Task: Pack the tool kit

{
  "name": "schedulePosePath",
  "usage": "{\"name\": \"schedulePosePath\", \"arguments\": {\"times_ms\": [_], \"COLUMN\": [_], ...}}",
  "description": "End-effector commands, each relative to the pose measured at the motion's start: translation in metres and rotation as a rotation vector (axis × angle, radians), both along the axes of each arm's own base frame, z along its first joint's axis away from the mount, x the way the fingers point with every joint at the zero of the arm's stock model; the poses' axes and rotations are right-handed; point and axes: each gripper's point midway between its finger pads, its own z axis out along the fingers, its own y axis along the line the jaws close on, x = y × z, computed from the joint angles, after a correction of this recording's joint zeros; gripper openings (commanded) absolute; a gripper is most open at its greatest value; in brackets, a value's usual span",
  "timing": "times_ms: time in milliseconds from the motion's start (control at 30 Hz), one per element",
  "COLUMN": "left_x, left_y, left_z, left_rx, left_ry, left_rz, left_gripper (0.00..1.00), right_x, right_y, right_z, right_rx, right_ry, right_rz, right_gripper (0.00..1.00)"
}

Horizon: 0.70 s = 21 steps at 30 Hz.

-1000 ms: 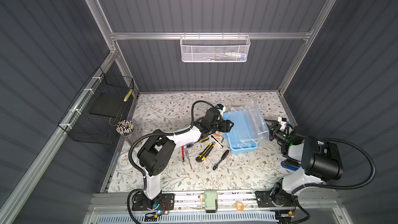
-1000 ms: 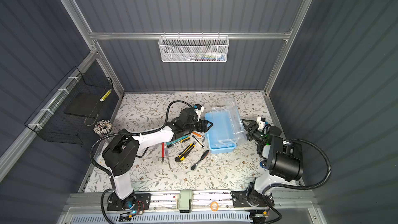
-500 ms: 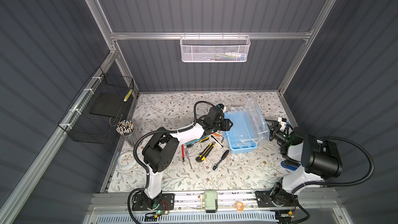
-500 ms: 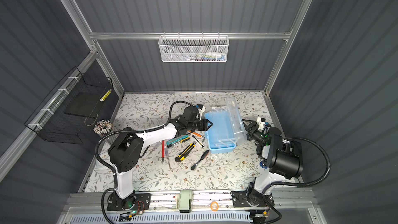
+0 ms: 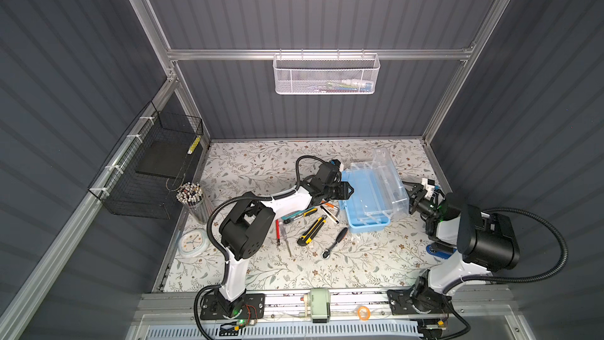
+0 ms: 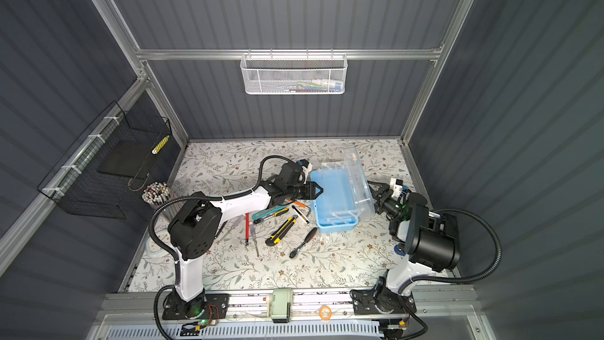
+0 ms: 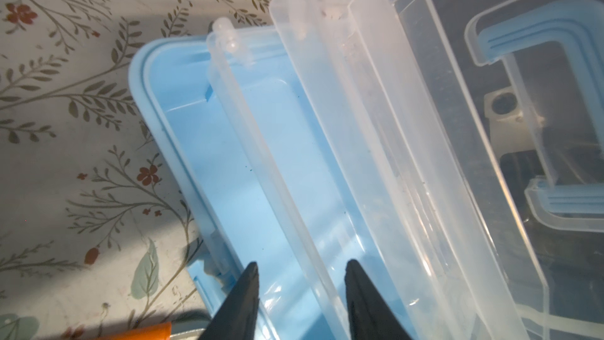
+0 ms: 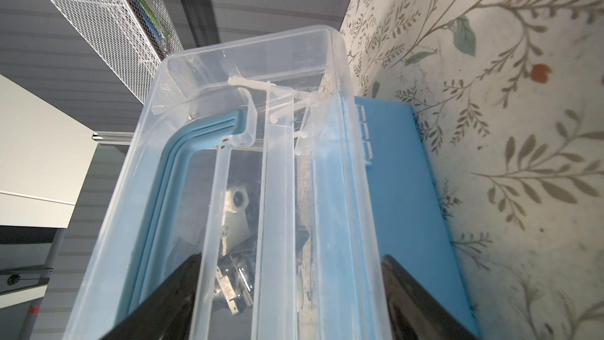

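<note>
The tool kit's light-blue box lies open, its clear lid tilted up with the blue handle on it. My right gripper is shut on the lid's near end, one finger on each face. My left gripper hovers open over the box's left rim, and a clear inner tray rail runs under its tips. A yellow-black knife, a ratchet, a red screwdriver and a second knife lie left of the box.
A white mesh basket hangs on the back wall. On the left wall is a black wire basket. A cup of pencils and a small clock stand at the table's left edge.
The left gripper has slid a little right, over the box's left rim, and its jaws have narrowed. The right gripper and the lid have stayed put.
</note>
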Motion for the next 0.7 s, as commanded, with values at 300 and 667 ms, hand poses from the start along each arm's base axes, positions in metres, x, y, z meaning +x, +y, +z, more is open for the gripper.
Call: {"name": "schedulePosePath", "arguments": {"times_ms": [300, 667], "left_x": [0.008, 0.009], "left_y": [-0.024, -0.027], "left_z": [0.003, 0.007], "left_rx": [-0.065, -0.085], "left_ry": [0.031, 0.03], "left_rz": [-0.031, -0.031], "left_gripper": [0.37, 0.3], "right_x": [0.0, 0.002], "right_y": [0.001, 0.0], "right_z": [0.008, 0.011], "right_rx": [-0.022, -0.024], "right_ry": [-0.054, -0.062], "right_rz": [0.013, 0.009], "right_gripper": [0.82, 0.84]}}
